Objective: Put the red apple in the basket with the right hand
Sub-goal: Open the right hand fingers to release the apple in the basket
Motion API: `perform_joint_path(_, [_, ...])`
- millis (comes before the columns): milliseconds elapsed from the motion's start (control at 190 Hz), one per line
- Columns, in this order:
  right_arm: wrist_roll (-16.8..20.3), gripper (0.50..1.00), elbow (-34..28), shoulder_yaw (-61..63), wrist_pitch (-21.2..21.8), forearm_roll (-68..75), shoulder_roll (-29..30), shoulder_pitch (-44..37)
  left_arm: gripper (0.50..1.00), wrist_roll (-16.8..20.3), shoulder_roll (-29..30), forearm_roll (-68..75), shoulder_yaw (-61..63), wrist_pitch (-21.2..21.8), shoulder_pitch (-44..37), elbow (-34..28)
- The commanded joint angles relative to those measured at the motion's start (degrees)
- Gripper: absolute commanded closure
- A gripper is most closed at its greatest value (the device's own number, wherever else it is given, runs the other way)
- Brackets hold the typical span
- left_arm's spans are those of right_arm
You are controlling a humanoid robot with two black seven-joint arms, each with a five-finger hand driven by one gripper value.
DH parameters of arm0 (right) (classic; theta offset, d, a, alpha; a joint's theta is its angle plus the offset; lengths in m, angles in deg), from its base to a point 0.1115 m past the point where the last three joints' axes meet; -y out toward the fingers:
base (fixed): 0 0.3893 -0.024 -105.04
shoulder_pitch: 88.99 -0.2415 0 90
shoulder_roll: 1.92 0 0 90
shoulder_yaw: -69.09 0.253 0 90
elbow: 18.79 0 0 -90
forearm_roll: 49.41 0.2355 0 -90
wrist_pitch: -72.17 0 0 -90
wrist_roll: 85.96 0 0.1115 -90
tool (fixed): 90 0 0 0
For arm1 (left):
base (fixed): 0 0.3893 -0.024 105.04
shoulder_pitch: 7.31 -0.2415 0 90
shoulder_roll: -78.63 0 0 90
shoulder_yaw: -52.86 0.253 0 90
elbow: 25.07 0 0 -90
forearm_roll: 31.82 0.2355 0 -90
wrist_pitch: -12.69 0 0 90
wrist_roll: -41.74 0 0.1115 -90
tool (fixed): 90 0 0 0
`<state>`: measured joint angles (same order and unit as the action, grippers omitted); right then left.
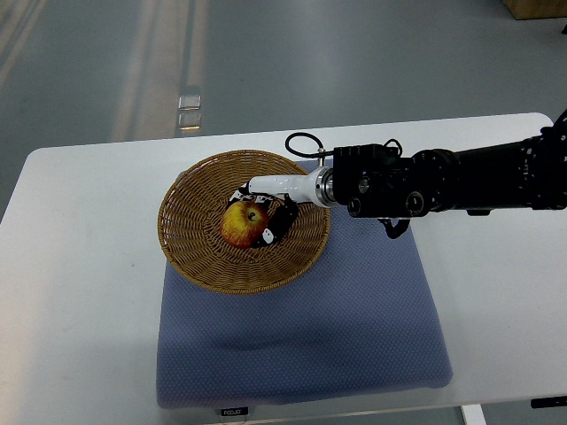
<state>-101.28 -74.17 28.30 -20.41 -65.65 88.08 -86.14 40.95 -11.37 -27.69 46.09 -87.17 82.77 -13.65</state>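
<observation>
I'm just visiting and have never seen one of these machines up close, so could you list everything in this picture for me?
Table: one, white, fills most of the view.
Mat: one, blue-grey, on the table, partly under the basket.
Basket: one, brown wicker, on the mat's far left part.
Apple: one, red and yellow, inside the basket.
Floor: grey, beyond the table.
Right hand: one, black and white, inside the basket, fingers around the apple; its black arm enters from the right.
Left arm: not in view.
</observation>
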Motion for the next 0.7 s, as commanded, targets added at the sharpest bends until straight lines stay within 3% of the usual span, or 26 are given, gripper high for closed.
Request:
perform_joint_path(0, [-0.1, 0.589, 0.2, 1.1, 0.1, 0.1, 0.0, 0.0, 0.5, 0.0, 0.0, 0.0, 0.0, 0.0, 0.0, 0.0])
perform_joint_path(493, [0.0, 0.576, 0.4, 2.8, 1.3, 1.1, 0.0, -2.5, 0.5, 0.0, 0.0, 0.0, 0.0, 0.0, 0.0, 0.0])
perform_joint_path(619, [0.0, 0.576, 0.5, 3.0, 3.8, 1.7, 0.0, -5.7, 0.5, 0.0, 0.0, 0.0, 0.0, 0.0, 0.0, 0.0])
perform_joint_path(625, [0.0, 0.576, 0.7, 4.3, 6.4, 2.7, 0.0, -7.7, 0.5, 0.0, 0.0, 0.0, 0.0, 0.0, 0.0, 0.0])
perform_joint_path(693, [0.3, 0.576, 1.3, 6.7, 9.3, 4.4, 0.0, -8.7, 0.5, 0.0, 0.0, 0.0, 0.0, 0.0, 0.0, 0.0])
